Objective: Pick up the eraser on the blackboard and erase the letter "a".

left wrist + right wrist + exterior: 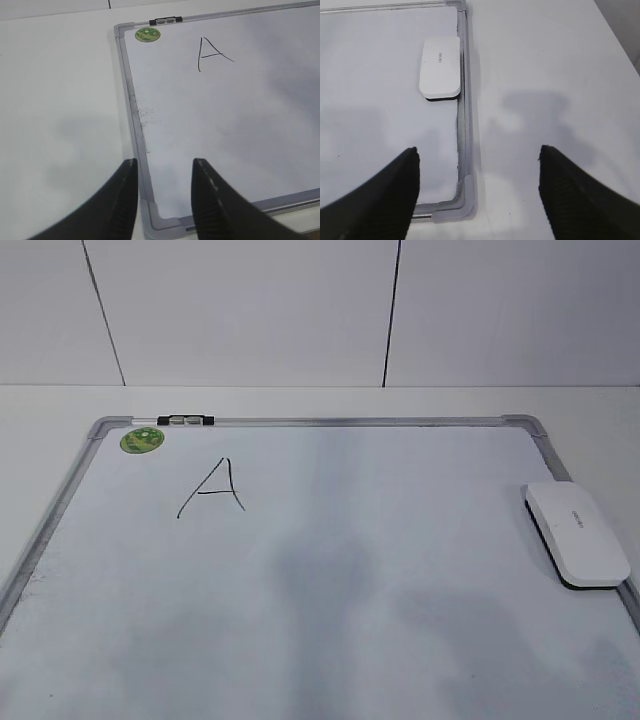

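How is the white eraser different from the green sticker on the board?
The eraser is a white rounded block; the green sticker is a flat round dot. The eraser is much bigger. It lies by the right frame, the sticker in the far left corner. Both sit on the blackboard.

Even, bright, cool-white light fills all three views, with no harsh glare. In the exterior view the large white dry-erase board with a silver aluminium frame (pixel 330 570) carries broad, soft grey shadows across the lower centre and lower right of the frame; the picture is slightly soft and grainy. In the left wrist view a faint blurred shadow lies on the plain white counter (pixel 60 125) at centre left, and another dims the board at the right edge. The black fingers (pixel 125 200) at the bottom are out of focus. In the right wrist view soft shadows sit at the centre, and the dark fingers (pixel 385 195) at the bottom corners are blurred.
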Controlling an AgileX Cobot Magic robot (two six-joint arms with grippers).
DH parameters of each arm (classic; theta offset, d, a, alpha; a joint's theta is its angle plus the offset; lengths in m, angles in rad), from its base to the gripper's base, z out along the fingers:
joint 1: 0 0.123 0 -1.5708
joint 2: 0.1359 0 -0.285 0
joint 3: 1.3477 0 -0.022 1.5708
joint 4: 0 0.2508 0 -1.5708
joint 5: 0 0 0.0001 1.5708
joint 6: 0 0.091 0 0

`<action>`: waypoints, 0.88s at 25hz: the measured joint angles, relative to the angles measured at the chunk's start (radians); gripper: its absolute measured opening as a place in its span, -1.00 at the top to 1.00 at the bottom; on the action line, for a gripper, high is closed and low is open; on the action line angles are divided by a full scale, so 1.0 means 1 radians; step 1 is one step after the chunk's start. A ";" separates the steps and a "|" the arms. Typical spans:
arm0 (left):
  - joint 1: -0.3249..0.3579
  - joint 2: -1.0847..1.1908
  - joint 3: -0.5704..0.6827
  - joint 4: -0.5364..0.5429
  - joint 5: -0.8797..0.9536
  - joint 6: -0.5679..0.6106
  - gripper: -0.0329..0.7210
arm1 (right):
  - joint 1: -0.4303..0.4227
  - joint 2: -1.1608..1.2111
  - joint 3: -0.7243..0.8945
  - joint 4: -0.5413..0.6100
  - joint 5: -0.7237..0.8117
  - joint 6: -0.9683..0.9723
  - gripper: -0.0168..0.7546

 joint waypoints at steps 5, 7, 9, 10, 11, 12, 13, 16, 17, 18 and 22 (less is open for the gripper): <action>0.000 0.000 0.000 0.000 0.000 0.000 0.20 | 0.000 0.000 0.000 0.000 0.000 0.000 -0.58; 0.000 0.000 0.000 0.000 0.000 0.000 0.20 | 0.000 0.000 0.000 0.000 0.000 0.000 -0.58; 0.000 0.000 0.000 0.000 0.000 0.000 0.20 | 0.000 0.000 0.000 0.000 0.000 0.000 -0.58; 0.000 0.000 0.000 0.000 0.000 0.000 0.20 | 0.000 0.000 0.000 0.000 0.000 0.001 -0.58; 0.000 0.000 0.000 0.000 0.000 0.000 0.20 | 0.000 0.000 0.000 0.000 0.000 0.001 -0.58; 0.000 0.000 0.000 0.000 0.000 0.000 0.20 | 0.000 0.000 0.000 0.000 0.000 0.001 -0.58; 0.000 0.000 0.000 0.000 0.000 0.000 0.20 | 0.000 0.000 0.000 0.000 0.000 0.001 -0.58; 0.000 0.000 0.000 0.005 -0.004 0.000 0.23 | 0.000 0.000 0.000 0.000 0.000 0.001 -0.58; 0.000 0.000 0.000 0.013 -0.004 0.000 0.24 | 0.000 0.000 0.000 0.000 0.000 0.001 -0.58; 0.000 0.000 0.000 0.021 -0.004 0.000 0.25 | 0.000 0.000 0.000 0.000 0.000 0.001 -0.58; 0.000 0.000 0.000 0.040 -0.004 -0.015 0.26 | 0.000 0.000 0.000 0.000 0.000 0.001 -0.58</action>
